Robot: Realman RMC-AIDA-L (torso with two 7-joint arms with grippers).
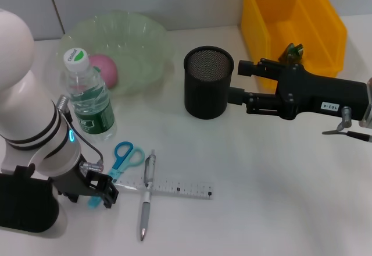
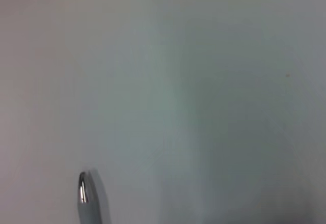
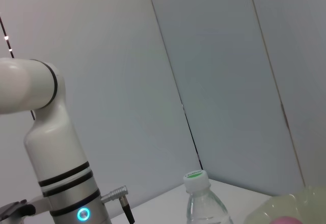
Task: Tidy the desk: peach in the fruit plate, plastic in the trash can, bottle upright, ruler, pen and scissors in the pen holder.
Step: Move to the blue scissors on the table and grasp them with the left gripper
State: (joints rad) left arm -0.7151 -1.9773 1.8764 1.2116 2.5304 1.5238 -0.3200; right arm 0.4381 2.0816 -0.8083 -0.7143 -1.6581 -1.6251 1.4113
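Observation:
The blue-handled scissors [image 1: 124, 155] lie on the white table, and my left gripper [image 1: 97, 189] is low over their blade end. A clear ruler [image 1: 170, 188] and a silver pen [image 1: 146, 193] lie crossed just right of it. A silvery tip [image 2: 83, 193] shows in the left wrist view. The bottle [image 1: 88, 100] stands upright, and its cap also shows in the right wrist view [image 3: 196, 179]. The pink peach [image 1: 106, 70] sits in the green fruit plate [image 1: 148, 41]. My right gripper [image 1: 238, 82] is open in the air, higher than the black mesh pen holder [image 1: 207, 87].
A yellow bin [image 1: 293, 11] stands at the back right with a small green item [image 1: 293, 51] inside. The left arm's white body [image 1: 26, 110] fills the near left. A grey wall runs behind the table.

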